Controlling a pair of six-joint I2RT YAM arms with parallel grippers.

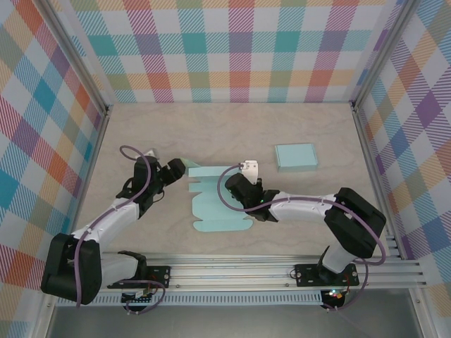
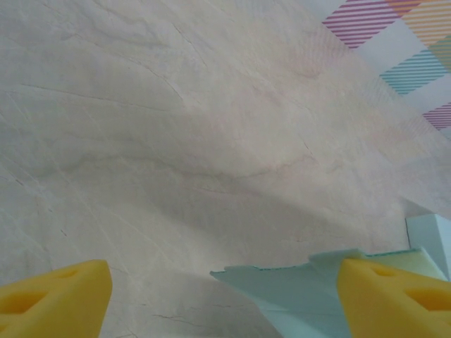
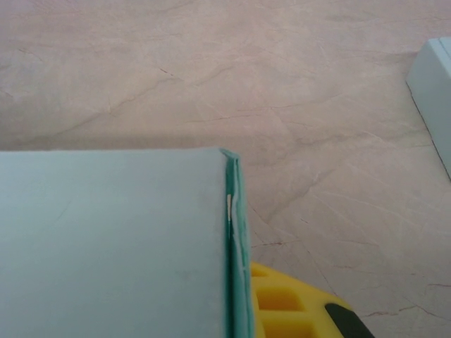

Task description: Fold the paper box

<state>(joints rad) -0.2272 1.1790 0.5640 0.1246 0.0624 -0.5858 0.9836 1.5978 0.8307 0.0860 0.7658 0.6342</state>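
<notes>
The paper box [image 1: 213, 204] is a flat pale-teal blank lying between the two arms on the marble-patterned table. My left gripper [image 1: 179, 169] is at its far left corner, open, yellow fingers [image 2: 60, 296] wide apart. A thin teal flap [image 2: 296, 289] reaches in between them and lies against the right finger [image 2: 394, 296]. My right gripper [image 1: 246, 177] is at the blank's far right side. A raised, doubled teal panel [image 3: 113, 239] stands there, with one yellow finger [image 3: 292, 306] pressed against its folded edge. The other finger is hidden behind the panel.
A second, folded teal box [image 1: 294, 156] sits on the table to the far right of the blank, and its corner shows in the right wrist view [image 3: 433, 91]. Plaid walls enclose the table on three sides. A metal rail [image 1: 246, 271] runs along the near edge.
</notes>
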